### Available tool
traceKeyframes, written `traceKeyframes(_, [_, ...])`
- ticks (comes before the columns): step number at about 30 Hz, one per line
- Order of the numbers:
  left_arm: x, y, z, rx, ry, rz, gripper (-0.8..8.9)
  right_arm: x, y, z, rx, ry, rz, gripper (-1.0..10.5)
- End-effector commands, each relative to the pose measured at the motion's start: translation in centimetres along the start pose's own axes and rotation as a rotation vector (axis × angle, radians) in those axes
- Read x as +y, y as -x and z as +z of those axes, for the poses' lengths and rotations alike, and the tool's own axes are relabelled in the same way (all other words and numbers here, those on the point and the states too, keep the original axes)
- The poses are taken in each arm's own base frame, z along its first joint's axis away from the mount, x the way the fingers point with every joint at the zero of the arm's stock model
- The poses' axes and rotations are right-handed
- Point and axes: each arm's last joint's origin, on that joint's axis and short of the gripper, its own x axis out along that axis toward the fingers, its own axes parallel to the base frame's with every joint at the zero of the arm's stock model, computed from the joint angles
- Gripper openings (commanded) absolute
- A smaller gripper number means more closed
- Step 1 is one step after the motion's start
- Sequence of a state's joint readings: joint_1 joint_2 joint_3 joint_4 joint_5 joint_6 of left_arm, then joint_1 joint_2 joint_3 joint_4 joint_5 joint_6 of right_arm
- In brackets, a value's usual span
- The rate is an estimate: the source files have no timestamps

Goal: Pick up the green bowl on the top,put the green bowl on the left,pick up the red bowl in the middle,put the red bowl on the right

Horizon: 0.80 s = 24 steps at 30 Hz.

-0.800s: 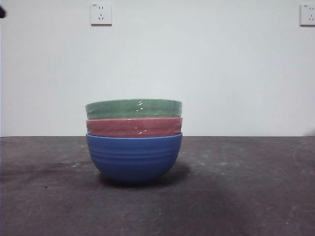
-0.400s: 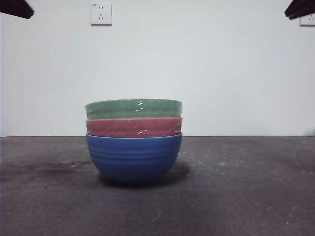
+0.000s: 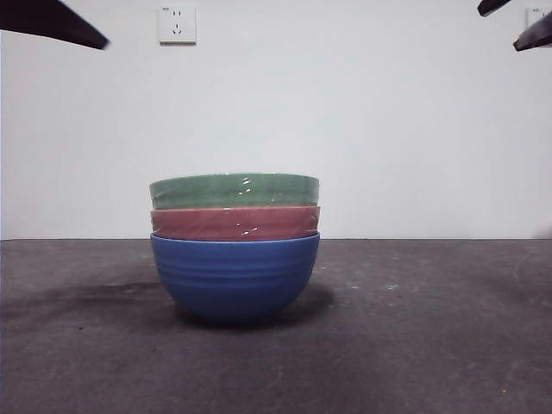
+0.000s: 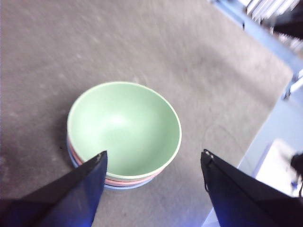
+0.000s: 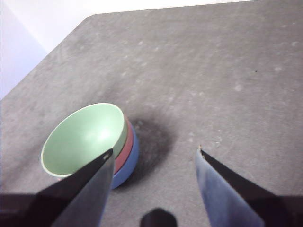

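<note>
Both arms have crept in at the top corners; left gripper (image 4: 154,158) and right gripper (image 5: 154,153) gape wide, empty. Green bowl (image 3: 234,190) tops red bowl (image 3: 235,222), nested. Glossy, slippery: pinch its rim.

Lab-like test room: bare white wall (image 3: 388,129), sockets (image 3: 177,24), dark worktable (image 3: 414,345).

The green bowl (image 3: 234,191), pale, glossy and faintly ribbed, is seated upright at the top of a nested stack, directly inside the red bowl (image 3: 235,223). The dull pinkish-red bowl is nested upright in the blue bowl (image 3: 235,276), only its rim band being shown.
</note>
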State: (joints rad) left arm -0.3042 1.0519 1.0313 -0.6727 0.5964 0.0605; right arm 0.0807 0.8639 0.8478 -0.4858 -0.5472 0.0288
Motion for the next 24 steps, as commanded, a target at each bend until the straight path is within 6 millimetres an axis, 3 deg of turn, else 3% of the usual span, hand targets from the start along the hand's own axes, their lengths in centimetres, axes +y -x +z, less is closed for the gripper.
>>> traceKeyframes(1, [-1.0, -1.7, 1.0, 0.074, -0.108, -0.004, 3.34, 0.2, 0.0, 0.2, -0.006, 0.016, 0.009, 2.8])
traceKeyframes(9, [-4.0, -7.9, 2.9, 0.29, -0.338, -0.012, 3.33, 0.2, 0.0, 0.1, 0.0, 0.014, 0.01, 2.8])
traceKeyframes(17, [-4.5, -13.9, 1.0, 0.478, -0.423, -0.029, 3.33, 0.2, 0.0, -0.3, 0.034, -0.003, 0.006, 2.8])
traceKeyframes(24, [-4.0, -16.2, -0.1, 0.554, -0.423, -0.019, 3.33, 0.2, 0.0, -0.3, 0.04, -0.007, 0.005, 2.8])
